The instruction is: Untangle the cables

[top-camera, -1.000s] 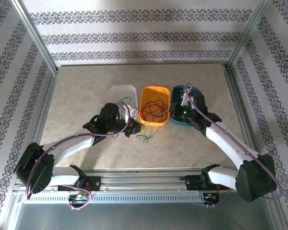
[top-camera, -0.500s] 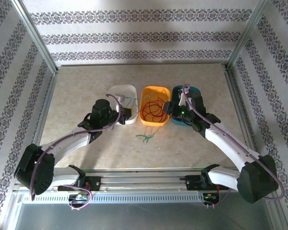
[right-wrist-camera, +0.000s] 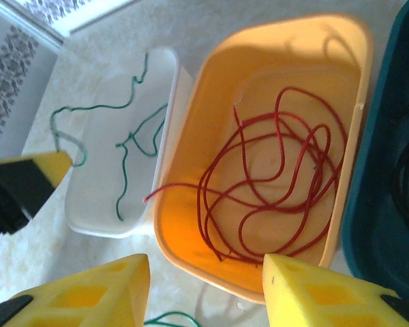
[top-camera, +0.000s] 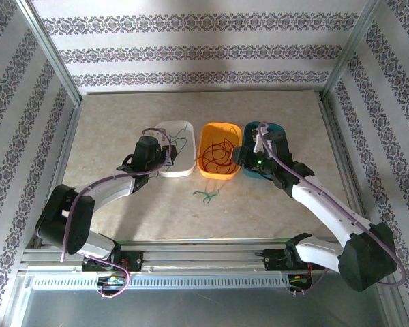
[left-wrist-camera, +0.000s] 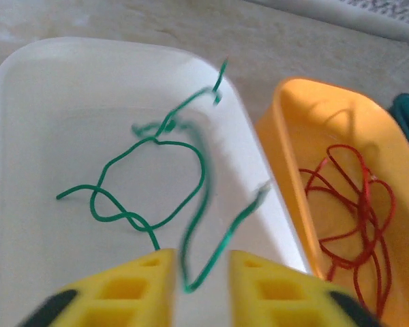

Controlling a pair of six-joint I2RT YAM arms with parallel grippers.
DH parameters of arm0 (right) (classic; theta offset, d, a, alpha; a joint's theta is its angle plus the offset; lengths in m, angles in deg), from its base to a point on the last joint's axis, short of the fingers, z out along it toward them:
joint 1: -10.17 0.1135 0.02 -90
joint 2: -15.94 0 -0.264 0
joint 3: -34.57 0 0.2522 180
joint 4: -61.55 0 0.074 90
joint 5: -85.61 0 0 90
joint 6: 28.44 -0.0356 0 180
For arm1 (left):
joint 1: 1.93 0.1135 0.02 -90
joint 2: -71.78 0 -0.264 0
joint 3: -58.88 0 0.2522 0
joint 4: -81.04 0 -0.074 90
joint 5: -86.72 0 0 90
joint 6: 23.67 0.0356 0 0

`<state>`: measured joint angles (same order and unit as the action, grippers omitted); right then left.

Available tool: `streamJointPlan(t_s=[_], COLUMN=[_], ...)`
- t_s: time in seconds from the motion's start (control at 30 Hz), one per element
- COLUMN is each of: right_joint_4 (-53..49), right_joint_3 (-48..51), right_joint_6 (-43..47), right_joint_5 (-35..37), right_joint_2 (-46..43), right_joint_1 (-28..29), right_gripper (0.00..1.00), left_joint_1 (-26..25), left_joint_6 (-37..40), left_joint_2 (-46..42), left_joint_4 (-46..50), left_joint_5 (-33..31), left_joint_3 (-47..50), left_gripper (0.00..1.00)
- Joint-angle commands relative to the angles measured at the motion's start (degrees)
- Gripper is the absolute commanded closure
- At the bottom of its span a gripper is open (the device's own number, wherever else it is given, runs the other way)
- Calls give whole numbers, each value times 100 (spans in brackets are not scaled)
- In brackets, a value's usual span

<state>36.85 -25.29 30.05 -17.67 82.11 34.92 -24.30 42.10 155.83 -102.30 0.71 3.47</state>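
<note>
Lying in white tray (left-wrist-camera: 88, 45), green cable (left-wrist-camera: 202, 163); red cable (left-wrist-camera: 368, 204) in orange tray (left-wrist-camera: 281, 136)

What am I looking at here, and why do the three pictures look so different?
You are seeing a robot: a left arm and a right arm, bolted at the near edge of a table. One picture looks down from above and behind them. The other two come from a small camera on each wrist, so the yellow blocks at the bottom are that arm's own fingers.

Three trays stand side by side: a white tray holding a green cable, an orange tray holding a red cable, and a teal tray. A small green piece lies loose on the table in front of them.

The left gripper hovers over the white tray, jaws apart around a blurred green strand. The right gripper is open near the orange tray, holding nothing.
</note>
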Motion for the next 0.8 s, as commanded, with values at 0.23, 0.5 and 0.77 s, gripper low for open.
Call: streamJointPlan(t_s=[0.23,0.5,0.77], right_joint_4=[-686,-716,-796], right_joint_3=[-180,-129,-85], right_joint_6=[625,502,365], right_joint_5=[-153,209,188], right_joint_2=[551,687,695], right_joint_1=[996,916,698], right_gripper=[53,53,53], left_joint_1=[-122,-921,-1541], left_joint_6=[958,1219,1619], left_joint_2=[-758,-869,322], left_joint_4=[759,1927,2257], left_joint_5=[940,1498,2347], left_joint_3=[-300,156,-301], left_gripper=[33,30,39])
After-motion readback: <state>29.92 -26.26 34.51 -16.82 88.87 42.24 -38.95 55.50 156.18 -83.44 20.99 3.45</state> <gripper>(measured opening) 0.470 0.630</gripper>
